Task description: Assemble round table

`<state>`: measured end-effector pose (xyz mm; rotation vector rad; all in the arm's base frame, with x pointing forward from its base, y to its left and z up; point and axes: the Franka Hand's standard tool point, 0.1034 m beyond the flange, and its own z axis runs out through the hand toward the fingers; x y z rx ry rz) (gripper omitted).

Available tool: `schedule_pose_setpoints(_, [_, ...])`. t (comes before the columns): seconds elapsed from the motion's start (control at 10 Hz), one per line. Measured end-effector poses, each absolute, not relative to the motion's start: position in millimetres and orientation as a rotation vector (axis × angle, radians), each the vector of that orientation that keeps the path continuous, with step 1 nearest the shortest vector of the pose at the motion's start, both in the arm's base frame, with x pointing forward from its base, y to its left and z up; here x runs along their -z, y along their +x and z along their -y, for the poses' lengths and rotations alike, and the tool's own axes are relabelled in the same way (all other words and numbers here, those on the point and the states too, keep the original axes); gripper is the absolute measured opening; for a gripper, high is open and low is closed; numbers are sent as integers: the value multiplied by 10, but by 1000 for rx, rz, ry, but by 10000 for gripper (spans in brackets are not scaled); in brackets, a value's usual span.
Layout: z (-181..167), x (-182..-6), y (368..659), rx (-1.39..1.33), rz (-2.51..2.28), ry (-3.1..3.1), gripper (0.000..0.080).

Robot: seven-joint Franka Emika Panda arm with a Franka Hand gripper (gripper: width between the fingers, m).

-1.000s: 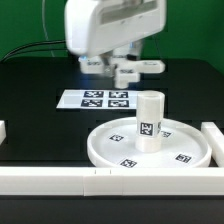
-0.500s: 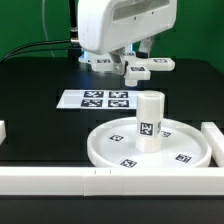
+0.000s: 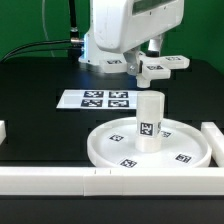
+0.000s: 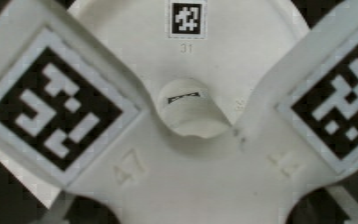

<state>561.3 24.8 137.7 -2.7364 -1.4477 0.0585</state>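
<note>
Along the front edge of the black table [image 3: 35, 75], in the exterior view, a long white rail [image 3: 50, 180] runs across. A further rail [image 3: 212, 135] stands at the exterior view's right and a short stub of rail [image 3: 3, 130] at its left.

Just behind the front rail, right of centre, the large round rimmed disc [image 3: 185, 150] lies flat on the table, tags showing on its face. The short thick post [image 3: 149, 122] stands upright near the middle of the disc, a tag facing the camera.

Farther back and to the exterior view's left, the marker board [image 3: 97, 99] lies flat, apart from the disc.

Beyond and above that, the white arm [image 3: 125, 25] hangs over the rear of the table. The small cross-shaped piece [image 3: 165, 66] is clear of the table beneath it, off to the right of the marker board and higher than the post's top, so the jaws are pinching it.

Seen from the wrist, the cross-shaped piece [image 4: 190, 60] fills the picture, two tagged blades spreading with the post on the disc showing between them. The jaws themselves cannot be made out there.
</note>
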Motion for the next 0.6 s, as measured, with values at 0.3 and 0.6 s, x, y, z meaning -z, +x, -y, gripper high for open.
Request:
schedule_pose_setpoints(0.3, [-331, -1341, 5608, -63, 1452, -2730, 445])
schedule_pose_setpoints(0.6, [-381, -1284, 5624, -70, 1461, -2718, 445])
